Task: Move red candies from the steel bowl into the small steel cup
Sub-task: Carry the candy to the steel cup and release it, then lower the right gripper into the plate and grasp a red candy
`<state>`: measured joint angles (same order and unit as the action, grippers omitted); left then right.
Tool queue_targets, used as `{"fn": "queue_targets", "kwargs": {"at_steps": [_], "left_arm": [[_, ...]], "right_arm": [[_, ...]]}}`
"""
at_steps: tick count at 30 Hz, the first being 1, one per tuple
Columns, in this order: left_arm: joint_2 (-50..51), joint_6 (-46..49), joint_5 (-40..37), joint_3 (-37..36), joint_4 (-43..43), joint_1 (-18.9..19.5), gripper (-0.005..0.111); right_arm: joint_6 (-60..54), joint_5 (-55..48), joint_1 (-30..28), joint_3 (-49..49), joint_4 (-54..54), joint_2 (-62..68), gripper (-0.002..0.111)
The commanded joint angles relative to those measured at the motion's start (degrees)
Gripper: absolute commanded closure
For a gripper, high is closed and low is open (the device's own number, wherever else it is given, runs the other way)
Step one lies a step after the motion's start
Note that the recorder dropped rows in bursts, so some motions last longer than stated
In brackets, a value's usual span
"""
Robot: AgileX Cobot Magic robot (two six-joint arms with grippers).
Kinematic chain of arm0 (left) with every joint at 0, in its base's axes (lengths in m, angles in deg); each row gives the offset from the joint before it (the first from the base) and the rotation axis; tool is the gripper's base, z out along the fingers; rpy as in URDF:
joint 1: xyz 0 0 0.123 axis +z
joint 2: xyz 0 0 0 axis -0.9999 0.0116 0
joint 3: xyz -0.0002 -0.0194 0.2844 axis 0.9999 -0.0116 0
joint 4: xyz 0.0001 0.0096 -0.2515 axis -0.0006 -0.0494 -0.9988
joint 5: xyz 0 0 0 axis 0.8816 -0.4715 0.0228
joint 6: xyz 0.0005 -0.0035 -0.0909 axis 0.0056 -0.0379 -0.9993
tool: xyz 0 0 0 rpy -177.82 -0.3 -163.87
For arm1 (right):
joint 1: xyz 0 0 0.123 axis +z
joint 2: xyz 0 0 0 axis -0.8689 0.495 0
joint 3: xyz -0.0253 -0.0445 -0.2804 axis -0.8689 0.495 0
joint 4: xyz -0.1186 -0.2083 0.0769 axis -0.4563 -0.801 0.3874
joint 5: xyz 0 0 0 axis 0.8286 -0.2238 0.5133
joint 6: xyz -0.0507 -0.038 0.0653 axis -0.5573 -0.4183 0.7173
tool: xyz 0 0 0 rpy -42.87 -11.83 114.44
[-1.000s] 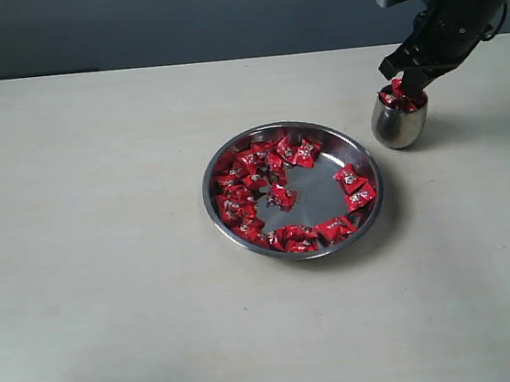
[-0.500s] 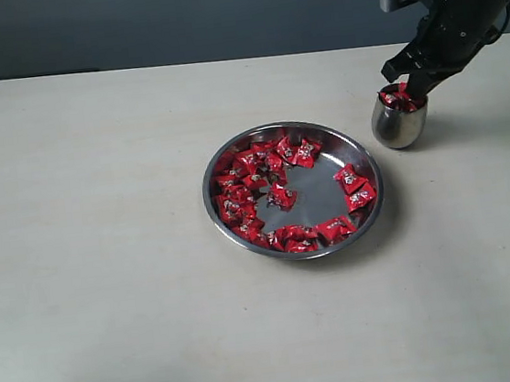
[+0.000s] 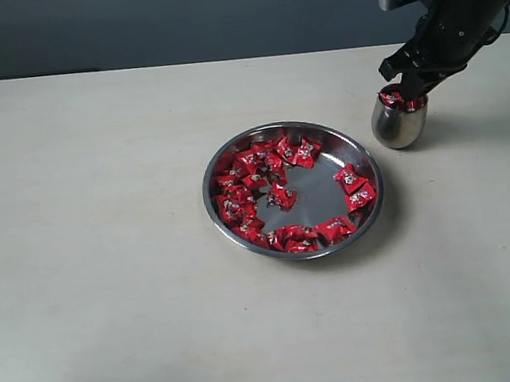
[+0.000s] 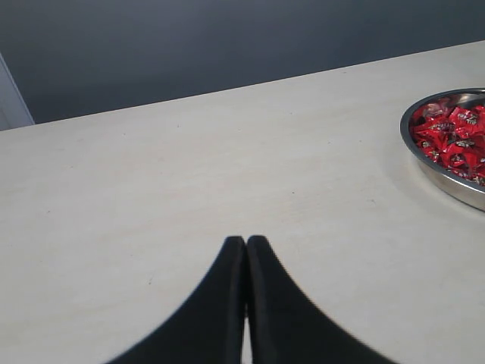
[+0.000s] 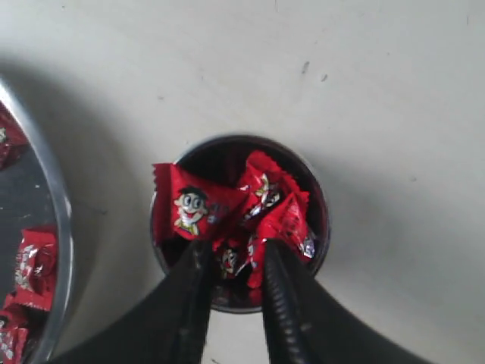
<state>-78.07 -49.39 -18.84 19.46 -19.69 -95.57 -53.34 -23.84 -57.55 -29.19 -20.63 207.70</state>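
Right fingers narrowly parted, empty, over small rounded steel cup of shiny red-wrapped candies. Left fingers pressed together above pale table; wide shallow steel bowl near.

Red candies in bowl; cup heaped.

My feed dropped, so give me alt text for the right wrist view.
The right tool, jaws parted, hangs over the small steel cup, which holds several red candies. The steel bowl with more candies shows at one edge, on a pale table.
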Motion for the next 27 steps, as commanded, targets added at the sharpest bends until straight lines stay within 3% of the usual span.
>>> {"fn": "queue_targets", "kwargs": {"at_steps": [1, 5, 10, 20, 25, 27], "left_arm": [[-0.25, -0.22, 0.32, 0.06, -0.07, -0.17, 0.106], [-0.25, -0.22, 0.32, 0.06, -0.07, -0.17, 0.106], [-0.25, -0.22, 0.32, 0.06, -0.07, -0.17, 0.106], [-0.25, -0.22, 0.32, 0.06, -0.07, -0.17, 0.106], [-0.25, -0.22, 0.32, 0.06, -0.07, -0.17, 0.106], [-0.25, -0.22, 0.32, 0.06, -0.07, -0.17, 0.106]], "right_arm": [[-0.44, 0.65, -0.29, -0.01, 2.10, -3.26, 0.083], [-0.93, -0.70, -0.29, -0.01, 6.96, -5.91, 0.083], [-12.75, -6.42, 3.44, -0.01, 21.05, -5.65, 0.083], [-14.02, -9.08, 18.60, -0.01, 13.14, 3.43, 0.083], [-13.62, -8.75, 21.27, -0.01, 8.69, 6.33, 0.062], [-13.53, -7.97, 21.37, -0.01, 9.09, 6.91, 0.059]]}}
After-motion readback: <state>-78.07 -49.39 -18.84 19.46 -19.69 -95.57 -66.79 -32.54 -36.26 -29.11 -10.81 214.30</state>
